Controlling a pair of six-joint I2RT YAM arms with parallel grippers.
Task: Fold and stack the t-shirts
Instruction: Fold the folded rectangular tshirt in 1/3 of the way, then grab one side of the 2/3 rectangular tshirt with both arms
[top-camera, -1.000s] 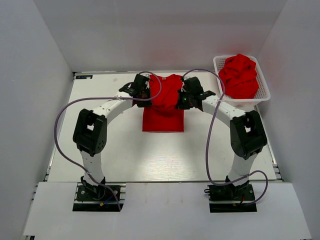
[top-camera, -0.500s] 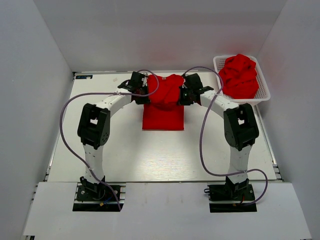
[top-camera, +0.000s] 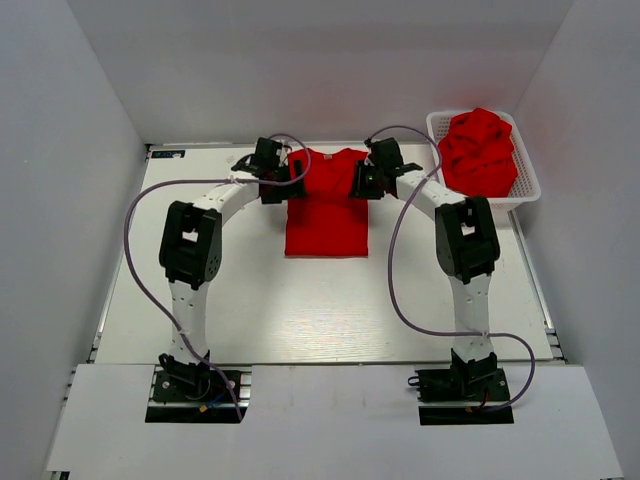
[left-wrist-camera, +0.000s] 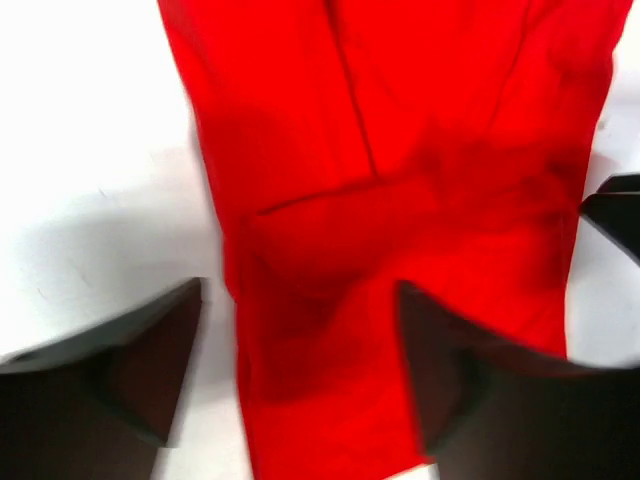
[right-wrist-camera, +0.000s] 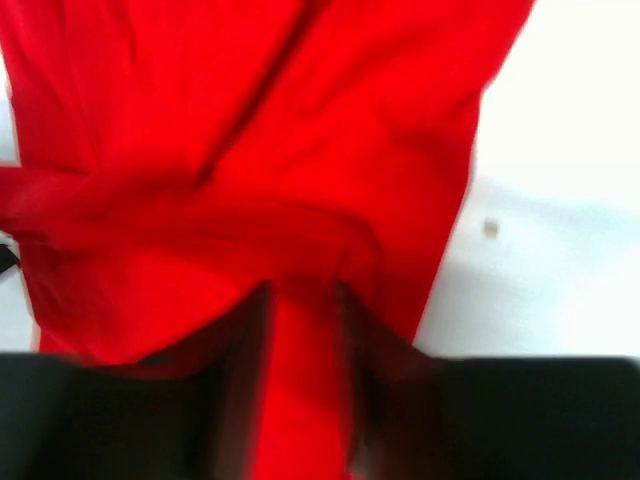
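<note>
Both arms reached farther; left gripper (left-wrist-camera: 298, 310) wide, right gripper (right-wrist-camera: 302, 310) opening at t-shirt (top-camera: 326, 215).

Hidden, cropped, blurred
T-shirt (left-wrist-camera: 400, 180): smeared and edge-cropped in wrist views; left gripper (left-wrist-camera: 300, 380) and right gripper (right-wrist-camera: 305, 390) fingers blurred, bases cut off; basket (top-camera: 527, 175) floor hidden by clothes (top-camera: 482, 150).

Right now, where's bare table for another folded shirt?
Near half of the table, between t-shirt and arm bases; also the strip left of the left arm. Crowded far centre, left claw and right claw at the t-shirt, basket far right.
</note>
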